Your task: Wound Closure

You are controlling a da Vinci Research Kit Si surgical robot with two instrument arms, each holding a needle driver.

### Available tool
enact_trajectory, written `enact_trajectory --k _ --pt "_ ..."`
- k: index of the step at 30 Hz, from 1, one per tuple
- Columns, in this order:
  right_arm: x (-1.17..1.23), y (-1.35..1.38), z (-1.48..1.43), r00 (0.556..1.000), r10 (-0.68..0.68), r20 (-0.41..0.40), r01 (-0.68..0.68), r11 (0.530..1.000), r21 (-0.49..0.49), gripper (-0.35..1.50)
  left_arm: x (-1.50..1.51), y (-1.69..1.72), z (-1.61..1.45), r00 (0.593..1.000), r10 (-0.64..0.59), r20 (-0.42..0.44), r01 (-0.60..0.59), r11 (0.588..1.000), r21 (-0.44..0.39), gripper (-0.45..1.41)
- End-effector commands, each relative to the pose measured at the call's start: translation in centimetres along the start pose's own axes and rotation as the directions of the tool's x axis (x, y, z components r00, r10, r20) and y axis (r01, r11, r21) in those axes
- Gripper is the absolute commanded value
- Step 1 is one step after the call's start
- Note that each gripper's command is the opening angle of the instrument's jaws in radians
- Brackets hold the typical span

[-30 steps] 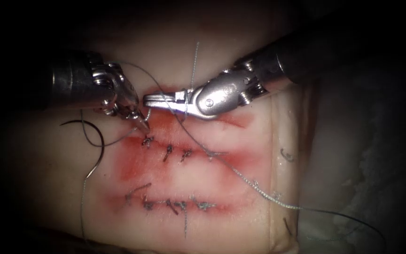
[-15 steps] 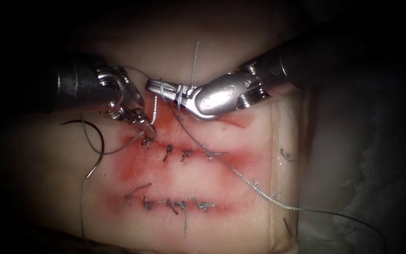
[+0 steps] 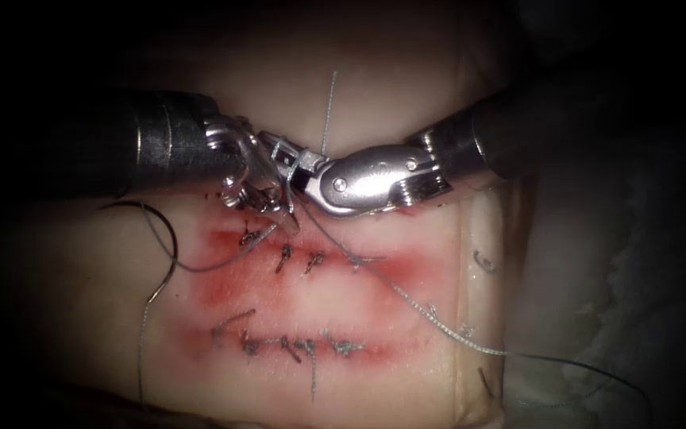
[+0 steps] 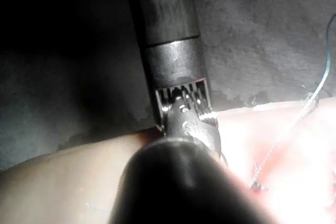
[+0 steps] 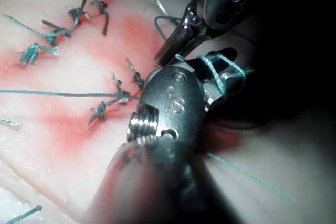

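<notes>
**Thread wrapped on the right tool, needle lying free on the left**

We are seeing the curved needle [image 3: 167, 238] lying loose on the tissue [image 3: 406, 314], well to the left of the stitched cuts, with no tool gripping it and its arc resting on the surface rather than buried. The thread [image 3: 406, 298] is trailing from it, running across the upper row of knots and away to the lower right, and it is winding in loops around the right tool's jaws; in the right wrist view we are seeing those teal loops [image 5: 220, 69] sitting around the slim jaws just beyond the wrist.

The right tool [image 3: 279, 151] is reaching in from the right, its shaft sloping down to the left and its wrist laid nearly level, jaws pointing left and looking slightly parted, holding nothing that we can make out between them. The left tool [image 3: 275, 205] is coming in level from the left, its wrist bent downward so that the jaws are pointing down at the tissue just above the upper cut's left end, right beside the right tool's tip. We cannot tell whether its jaws are apart or together, nor whether they are gripping thread.

Red fluid [image 3: 224, 286] is staining the tissue around both stitched rows.
</notes>
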Motion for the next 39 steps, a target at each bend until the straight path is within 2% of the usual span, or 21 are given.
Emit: enact_trajectory --k 1,3,7,9,11,15,19,26,29,33,39 --pt "0.06 0.02 0.05 1.0 0.009 -0.01 -0.009 1.0 0.012 0.58 -0.09 0.03 0.02 1.0 0.0 0.0 0.0 1.0 -0.01 -0.45" --pt "0.1 0.02 0.03 0.999 0.028 -0.03 -0.027 0.999 0.035 0.68 -0.09 0.03 0.02 1.0 0.001 -0.003 -0.001 1.0 -0.022 -0.45" --pt "0.15 0.03 0.0 0.997 0.047 -0.065 -0.043 0.996 0.072 0.69 -0.09 0.04 0.03 1.0 0.002 -0.017 -0.003 0.999 -0.04 -0.45" --pt "0.15 0.03 0.01 0.997 0.049 -0.066 -0.043 0.995 0.087 0.52 -0.09 0.03 0.04 1.0 0.013 -0.022 -0.014 0.999 -0.045 -0.45" --pt "0.12 0.01 0.02 0.996 0.053 -0.07 -0.046 0.993 0.107 0.44 -0.08 0.02 0.07 1.0 0.011 -0.025 -0.013 0.999 -0.049 -0.45" --pt "0.13 -0.01 0.02 0.994 0.086 -0.072 -0.075 0.987 0.141 0.46 -0.11 0.0 0.12 0.999 0.019 -0.032 -0.02 0.998 -0.058 -0.45" --pt "0.18 -0.05 0.0 0.987 0.129 -0.1 -0.109 0.976 0.191 0.61 -0.18 -0.01 0.21 0.999 0.01 -0.031 -0.012 0.998 -0.066 -0.45" --pt "0.31 -0.18 -0.07 0.97 0.196 -0.144 -0.151 0.951 0.271 0.61 -0.22 0.03 0.19 0.999 0.014 -0.038 -0.017 0.997 -0.078 -0.45" --pt "0.33 -0.24 -0.1 0.966 0.212 -0.151 -0.161 0.941 0.297 0.47 -0.22 0.04 0.18 0.999 0.014 -0.042 -0.018 0.996 -0.089 -0.45" --pt "0.31 -0.25 -0.11 0.956 0.253 -0.147 -0.195 0.926 0.324 0.44 -0.23 0.07 0.19 0.999 0.014 -0.042 -0.018 0.995 -0.096 -0.45" --pt "0.31 -0.26 -0.12 0.946 0.288 -0.147 -0.222 0.909 0.352 0.68 -0.23 0.16 0.2 0.999 0.015 -0.043 -0.02 0.994 -0.107 -0.45"
